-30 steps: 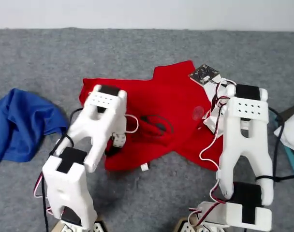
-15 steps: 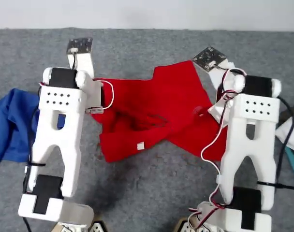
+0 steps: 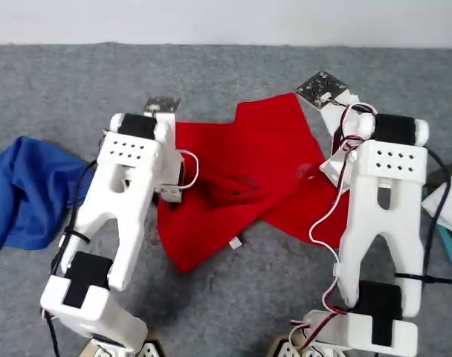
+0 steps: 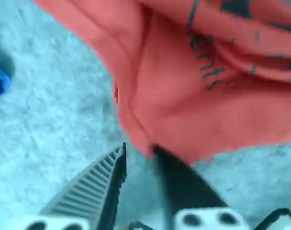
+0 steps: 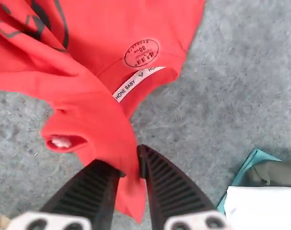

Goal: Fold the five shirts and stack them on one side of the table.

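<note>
A red shirt (image 3: 256, 160) lies crumpled across the middle of the grey table, partly folded over itself. My left gripper (image 3: 169, 192) is at the shirt's left edge and is opening, with the red cloth (image 4: 184, 110) by its fingertips (image 4: 138, 152). My right gripper (image 3: 320, 172) is at the shirt's right side, shut on a hem (image 5: 128, 170) close to the collar label (image 5: 136, 84). A blue shirt (image 3: 25, 190) lies bunched at the far left, apart from both arms.
White and teal cloth (image 3: 447, 212) lies at the table's right edge, and its corner (image 5: 260, 191) is near my right gripper. A back wall runs along the table's far edge. Bare grey table lies in front of the red shirt, between the arm bases.
My left arm swung out to the far left, then back toward the middle, dragging the red shirt's left part with it. The right arm has hardly moved.
</note>
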{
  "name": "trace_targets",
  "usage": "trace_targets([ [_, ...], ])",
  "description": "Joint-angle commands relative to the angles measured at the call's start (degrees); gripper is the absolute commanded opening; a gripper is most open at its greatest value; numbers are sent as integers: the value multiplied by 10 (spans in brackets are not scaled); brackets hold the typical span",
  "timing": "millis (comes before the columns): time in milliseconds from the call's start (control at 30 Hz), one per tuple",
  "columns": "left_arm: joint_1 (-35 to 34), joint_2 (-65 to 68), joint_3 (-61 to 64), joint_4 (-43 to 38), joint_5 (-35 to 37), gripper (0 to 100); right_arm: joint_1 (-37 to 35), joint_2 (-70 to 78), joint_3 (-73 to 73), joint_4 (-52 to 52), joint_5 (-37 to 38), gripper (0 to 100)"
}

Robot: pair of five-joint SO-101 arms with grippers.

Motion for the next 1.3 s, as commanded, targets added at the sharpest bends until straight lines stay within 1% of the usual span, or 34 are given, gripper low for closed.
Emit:
trace_targets([
  [0, -13, -7, 27, 19, 152, 356, 0, -4, -18, -1, -4, 8],
  [33, -13, -7, 34, 19, 183, 390, 0, -4, -18, -1, -4, 8],
  [100, -12, -7, 56, 19, 214, 400, 0, -4, -18, -1, -4, 8],
  [233, -3, -3, 108, 20, 215, 400, 0, -4, -18, -1, -4, 8],
  [367, 18, -2, 123, 19, 215, 397, -1, 0, -18, -2, -4, 8],
  [533, 88, -2, 152, 18, 217, 321, -5, 0, -21, -10, -4, 8],
  [633, 109, 0, 152, 10, 217, 291, -2, 0, -21, -9, -4, 8],
  [700, 108, 15, 153, -9, 217, 290, 0, 0, -21, -7, -4, 8],
  [767, 85, 44, 149, -13, 218, 290, 0, -4, -20, -6, -4, 8],
  [833, 33, 81, 129, -10, 244, 291, 4, -5, -20, -6, -4, 8],
  [900, -36, 125, 85, 18, 282, 293, 10, -4, -20, -6, -4, 8],
  [967, -91, 168, 58, 19, 290, 314, 12, 0, -20, -6, -4, 8],
  [1000, -103, 191, 51, 19, 290, 325, 12, 0, -19, -6, -4, 8],
  [1067, -100, 228, 50, 19, 290, 348, 8, 0, -19, -6, -4, 8],
  [1267, -13, 253, 32, 19, 290, 359, 2, 0, -18, -7, -4, 8],
])
